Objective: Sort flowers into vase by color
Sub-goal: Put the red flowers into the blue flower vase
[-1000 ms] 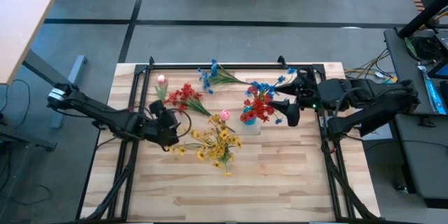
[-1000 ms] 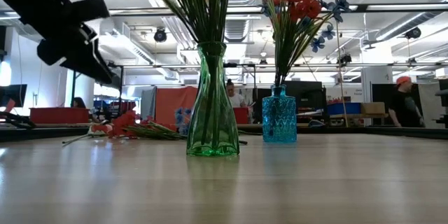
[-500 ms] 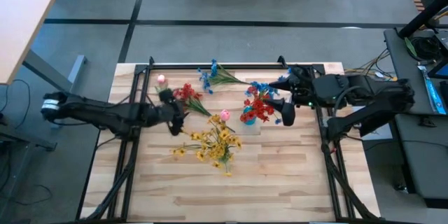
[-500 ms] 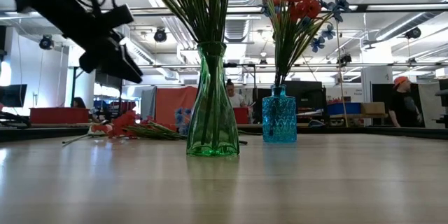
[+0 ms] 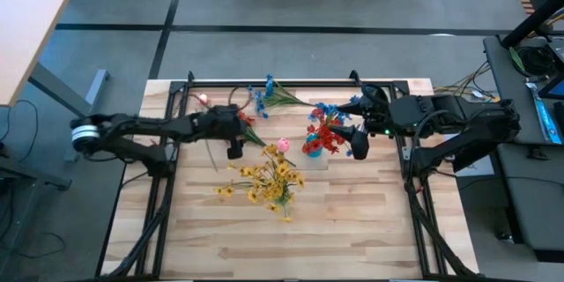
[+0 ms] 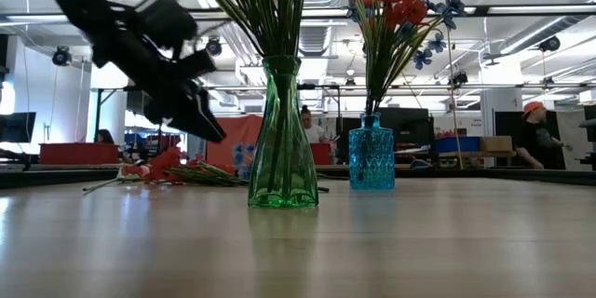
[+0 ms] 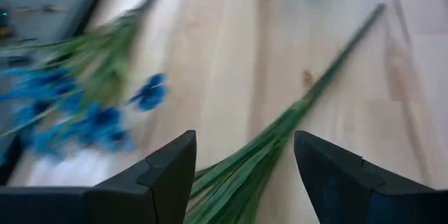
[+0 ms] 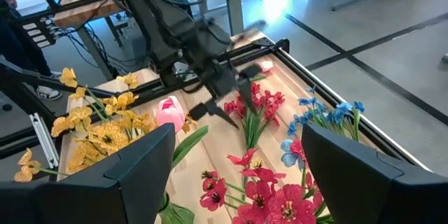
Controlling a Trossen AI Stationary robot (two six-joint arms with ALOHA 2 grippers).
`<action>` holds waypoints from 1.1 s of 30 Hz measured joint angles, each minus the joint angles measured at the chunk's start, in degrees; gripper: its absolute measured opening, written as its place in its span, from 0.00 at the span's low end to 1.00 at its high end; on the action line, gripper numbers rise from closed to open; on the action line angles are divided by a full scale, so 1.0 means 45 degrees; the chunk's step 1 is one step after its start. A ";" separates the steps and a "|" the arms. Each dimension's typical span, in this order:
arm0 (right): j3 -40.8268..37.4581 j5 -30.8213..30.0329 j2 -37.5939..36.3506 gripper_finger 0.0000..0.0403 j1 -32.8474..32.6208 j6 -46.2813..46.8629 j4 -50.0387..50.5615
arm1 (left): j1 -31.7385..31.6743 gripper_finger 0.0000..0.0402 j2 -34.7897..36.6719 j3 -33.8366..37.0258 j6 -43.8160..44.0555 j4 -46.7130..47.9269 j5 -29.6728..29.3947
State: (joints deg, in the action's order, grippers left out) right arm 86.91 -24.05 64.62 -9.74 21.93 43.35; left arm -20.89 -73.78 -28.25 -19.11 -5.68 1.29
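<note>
A red sprig [image 5: 240,120] lies flat on the table, its leafy green stem [image 7: 294,108] pointing toward the blue vase [image 6: 372,154]. My left gripper [image 5: 234,146] hangs open just over that stem, its fingers to either side and clear of it. The blue vase holds red and blue flowers [image 5: 326,132]. Yellow flowers [image 5: 269,181] stand in the green vase [image 6: 282,140]. A blue sprig [image 5: 264,95] lies near the far edge. My right gripper [image 5: 355,139] is open, high beside the blue vase's blooms.
One pink bud [image 5: 202,100] lies at the far left of the table, another [image 5: 283,145] stands beside the yellow blooms. A black frame rail [image 5: 291,82] runs along the far edge. Bare wood [image 5: 352,229] fills the near half.
My left gripper has swung from beside the yellow flowers toward the table's far edge and right, sinking and rolling as it went, and now hangs over the red sprig's stem. The flowers and vases have stayed put.
</note>
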 joint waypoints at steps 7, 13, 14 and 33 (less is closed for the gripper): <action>0.0000 -0.0005 0.0014 0.75 0.0005 0.0129 -0.0034 | -0.0050 0.56 -0.2967 -0.1527 -0.0899 0.0822 0.0615; 0.0000 -0.0005 0.0014 0.75 0.0005 0.0136 -0.0021 | -0.0085 0.52 -0.4447 -0.2092 -0.1188 0.1066 0.0708; 0.0000 0.0000 0.0014 0.75 0.0000 0.0136 0.0004 | -0.0085 0.49 -0.4554 -0.2141 -0.1205 0.1059 0.0751; 0.0000 0.0000 0.0014 0.74 0.0002 0.0112 0.0209 | -0.0071 0.01 -0.1969 -0.2219 -0.0564 0.3605 0.0327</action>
State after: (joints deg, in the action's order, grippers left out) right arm 86.91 -24.05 64.69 -9.73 22.44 44.29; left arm -21.21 -82.63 -38.24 -21.65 10.54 2.76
